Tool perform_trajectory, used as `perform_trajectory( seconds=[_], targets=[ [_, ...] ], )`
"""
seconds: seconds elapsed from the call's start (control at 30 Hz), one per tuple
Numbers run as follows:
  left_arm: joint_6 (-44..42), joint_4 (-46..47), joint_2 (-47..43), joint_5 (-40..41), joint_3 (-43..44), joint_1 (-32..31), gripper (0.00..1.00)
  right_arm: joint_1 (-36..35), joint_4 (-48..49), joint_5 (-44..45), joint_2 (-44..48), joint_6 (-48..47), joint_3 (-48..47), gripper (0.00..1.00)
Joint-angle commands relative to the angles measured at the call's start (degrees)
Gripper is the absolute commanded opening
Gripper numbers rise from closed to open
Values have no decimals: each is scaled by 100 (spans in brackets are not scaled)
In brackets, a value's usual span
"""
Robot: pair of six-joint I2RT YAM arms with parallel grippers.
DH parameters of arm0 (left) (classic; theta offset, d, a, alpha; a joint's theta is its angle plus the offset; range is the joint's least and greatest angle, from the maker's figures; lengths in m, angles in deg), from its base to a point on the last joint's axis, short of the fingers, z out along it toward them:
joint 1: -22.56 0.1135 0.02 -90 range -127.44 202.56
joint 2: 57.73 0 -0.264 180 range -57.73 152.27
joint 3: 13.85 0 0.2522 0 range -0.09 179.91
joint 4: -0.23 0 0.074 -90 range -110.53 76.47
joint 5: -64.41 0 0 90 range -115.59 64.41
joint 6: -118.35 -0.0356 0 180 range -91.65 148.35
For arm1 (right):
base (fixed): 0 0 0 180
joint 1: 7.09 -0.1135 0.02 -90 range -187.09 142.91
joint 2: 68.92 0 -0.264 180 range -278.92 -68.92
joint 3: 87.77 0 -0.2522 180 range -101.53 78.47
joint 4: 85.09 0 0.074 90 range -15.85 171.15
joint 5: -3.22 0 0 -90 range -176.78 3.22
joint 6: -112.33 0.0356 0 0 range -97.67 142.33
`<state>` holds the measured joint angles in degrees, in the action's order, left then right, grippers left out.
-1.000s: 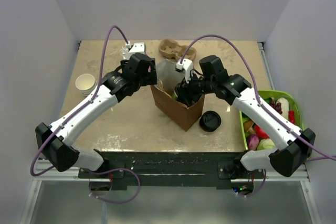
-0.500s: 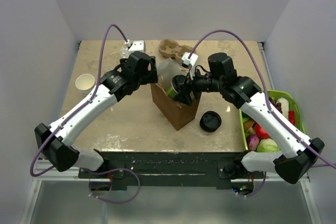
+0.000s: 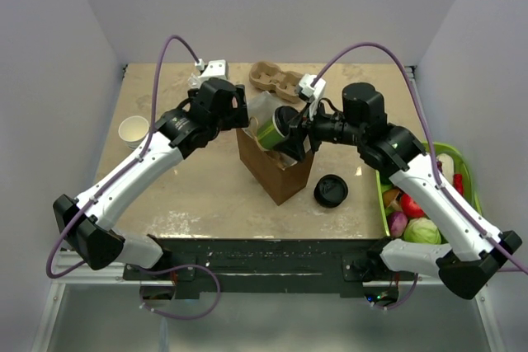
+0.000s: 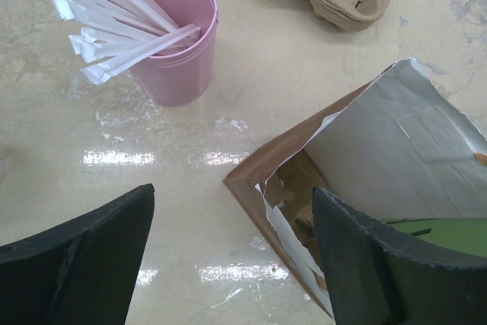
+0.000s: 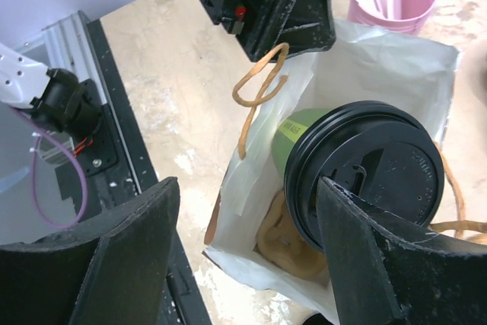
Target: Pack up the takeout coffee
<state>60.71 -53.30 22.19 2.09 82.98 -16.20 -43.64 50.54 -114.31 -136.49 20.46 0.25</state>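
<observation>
A loose round black lid lies on the table right of the brown paper bag [image 3: 276, 175]. The takeout coffee, a green cup [image 3: 268, 131] with a black lid, leans in the bag's mouth [image 5: 304, 131]. My right gripper [image 3: 290, 133] hovers open over the bag [image 5: 247, 184], its right finger against that lid and its left finger well clear. At the bag's far left corner my left gripper [image 3: 238, 117] is open and holds nothing [image 4: 228, 264].
A pink cup [image 4: 171, 36] of wrapped straws and a cardboard cup carrier [image 3: 272, 78] sit behind the bag. A stack of white paper cups [image 3: 134, 129] stands at the left. A green tray [image 3: 462, 162] of produce lies at the right edge.
My right gripper has lifted out of the bag while widening; the green cup now shows at the bag's mouth. The left gripper has eased slightly away from the bag.
</observation>
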Motion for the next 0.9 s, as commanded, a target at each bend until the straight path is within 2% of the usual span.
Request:
perform_trajectory(
  seconds=[0.0,0.2,0.23,0.27,0.87],
  targets=[
    [-37,241,-187,9,254,-17,89,26,407,222,130,143,-212,75],
    [-72,268,-266,-52,263,-17,90,34,477,134,183,310,-220,78],
    [-81,268,-284,-52,263,-17,90,26,486,134,200,327,-229,85],
    [-81,277,-310,-52,254,-17,90,34,486,125,227,345,-221,86],
    [-89,215,-556,-44,219,-17,92,26,214,292,438,398,-194,88]
  ],
)
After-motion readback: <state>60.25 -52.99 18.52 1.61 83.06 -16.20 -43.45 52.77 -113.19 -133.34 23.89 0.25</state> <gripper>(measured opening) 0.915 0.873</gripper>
